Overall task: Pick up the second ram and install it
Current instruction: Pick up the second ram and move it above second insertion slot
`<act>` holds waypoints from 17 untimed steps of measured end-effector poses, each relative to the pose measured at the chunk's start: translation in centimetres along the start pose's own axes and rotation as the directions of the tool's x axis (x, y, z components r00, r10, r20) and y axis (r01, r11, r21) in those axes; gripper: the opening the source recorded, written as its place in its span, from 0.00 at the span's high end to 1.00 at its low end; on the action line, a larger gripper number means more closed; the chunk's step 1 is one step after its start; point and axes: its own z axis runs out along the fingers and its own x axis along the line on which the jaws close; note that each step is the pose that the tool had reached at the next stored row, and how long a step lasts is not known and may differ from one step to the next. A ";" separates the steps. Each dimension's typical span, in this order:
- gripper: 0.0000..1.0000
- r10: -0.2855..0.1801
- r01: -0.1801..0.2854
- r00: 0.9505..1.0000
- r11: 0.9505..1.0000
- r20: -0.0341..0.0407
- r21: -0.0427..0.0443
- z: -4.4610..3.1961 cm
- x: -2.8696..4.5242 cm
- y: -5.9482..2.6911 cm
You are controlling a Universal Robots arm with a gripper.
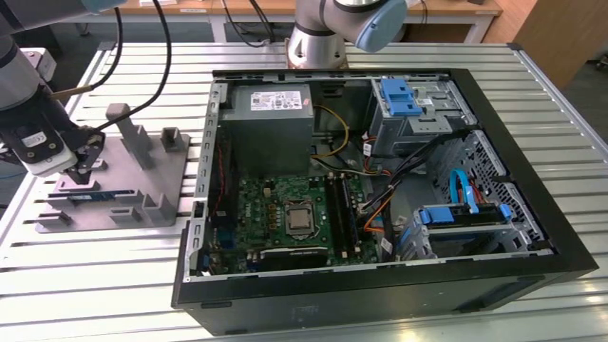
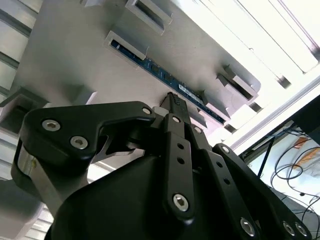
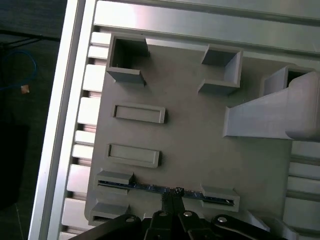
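Exterior view first: we've got the gripper [image 1: 82, 169] down low over the gray fixture plate [image 1: 161, 206]. The second ram [image 1: 100, 194] stands on edge in its slot right under the fingertips, and the open PC case [image 1: 380, 299] sits well away from the tool.

In the second wrist view, the jaws are drawn in narrow. The tips [image 2: 172, 100] sit shut just above the blue stick [image 2: 150, 65] around mid-length.

In the first wrist view we see the tips just above the stick [image 3: 145, 187] at its middle, with both ends resting in the plate's [image 3: 190, 150] end holders.
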 end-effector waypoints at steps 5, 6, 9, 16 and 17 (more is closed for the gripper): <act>0.90 -0.038 0.038 0.999 0.999 -0.002 0.001 0.00 0.00 0.00; 0.90 -0.045 0.045 0.999 0.999 -0.003 0.002 -0.01 0.00 0.00; 0.90 -0.065 0.065 0.998 0.998 -0.004 0.002 0.00 0.00 0.00; 0.90 -0.112 0.112 0.994 0.994 -0.006 0.004 0.00 0.00 0.00; 0.90 -0.118 0.118 0.993 0.993 -0.006 0.004 0.00 0.00 0.00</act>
